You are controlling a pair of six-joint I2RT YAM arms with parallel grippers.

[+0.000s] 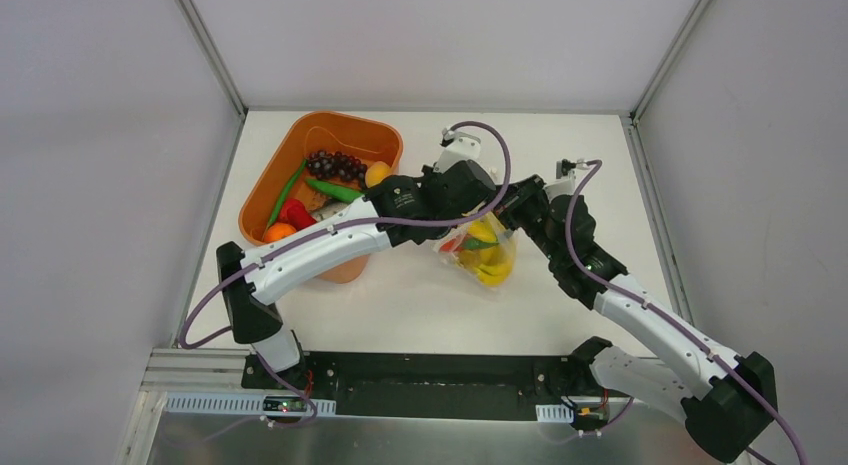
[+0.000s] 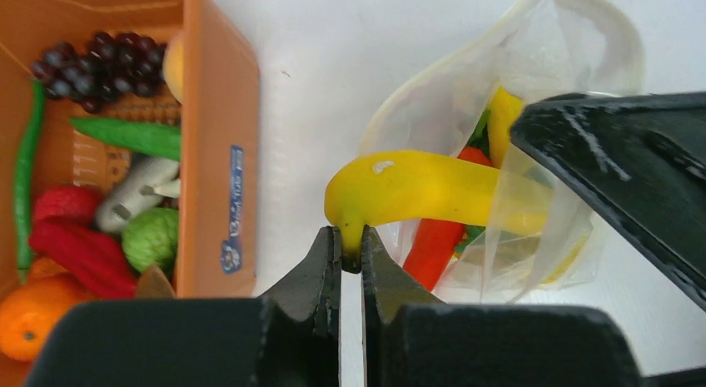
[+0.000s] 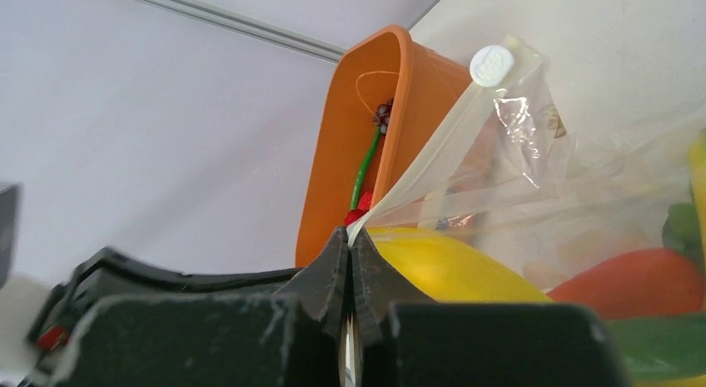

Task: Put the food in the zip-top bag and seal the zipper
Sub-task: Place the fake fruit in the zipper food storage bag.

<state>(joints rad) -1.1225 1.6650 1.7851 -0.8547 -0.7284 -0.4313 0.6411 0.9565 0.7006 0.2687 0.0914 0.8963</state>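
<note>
On the orange tub (image 2: 218, 154), a blue label (image 2: 234, 202) is unreadable. My left gripper (image 2: 350, 255) pinches the banana (image 2: 416, 190) by its stem, its length running sideways into the zip-top bag (image 2: 533, 154); my right gripper (image 3: 350, 252) clamps the bag's zipper (image 3: 416, 175).

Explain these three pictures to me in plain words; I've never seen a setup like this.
Two robot arms are bolted to a white table. One picture looks down from above; the other two come from cameras on each wrist. On the table sit an orange tub of toy food and a clear bag already holding some pieces. The left end effector is shut on the tip of a yellow banana, which reaches into the bag's mouth. The right end effector is shut on the bag's edge, holding it up and open.
</note>
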